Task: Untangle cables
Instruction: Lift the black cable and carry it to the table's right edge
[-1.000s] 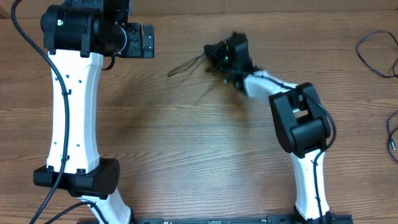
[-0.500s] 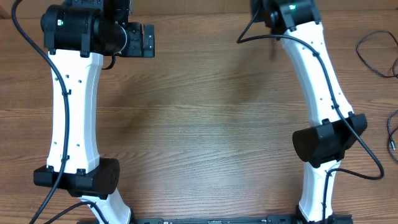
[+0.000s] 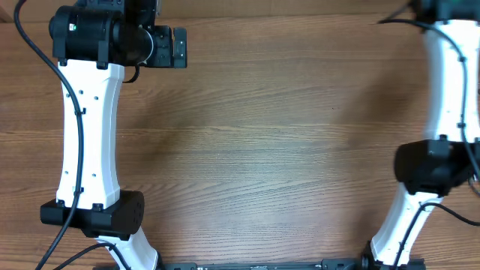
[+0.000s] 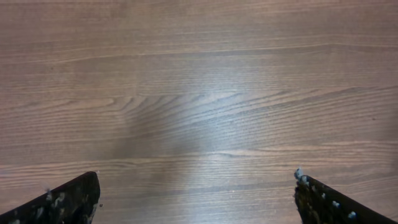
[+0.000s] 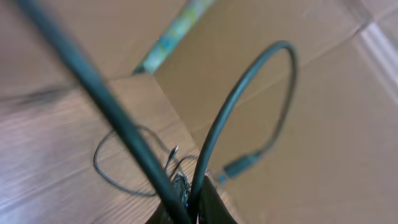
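Note:
My right gripper (image 5: pixel 189 200) is shut on a dark cable (image 5: pixel 241 93). Two strands of it rise from between the jaws, and one arcs over to a plug end (image 5: pixel 239 167). A thin dark cable (image 5: pixel 118 177) lies looped on the wood below. In the overhead view the right arm (image 3: pixel 450 90) reaches to the top right edge, with its gripper cut off there and a bit of cable (image 3: pixel 391 19) trailing left. My left gripper (image 4: pixel 196 186) is wide open and empty over bare wood, and it also shows in the overhead view (image 3: pixel 171 49) at the back left.
A cardboard box (image 5: pixel 323 137) with open flaps fills the right of the right wrist view, beside the table's edge. The wooden table (image 3: pixel 262 150) lies between the two arm bases.
The right arm has swung from the back middle of the table to the far right back corner, carrying the cable with it. The left arm has not moved.

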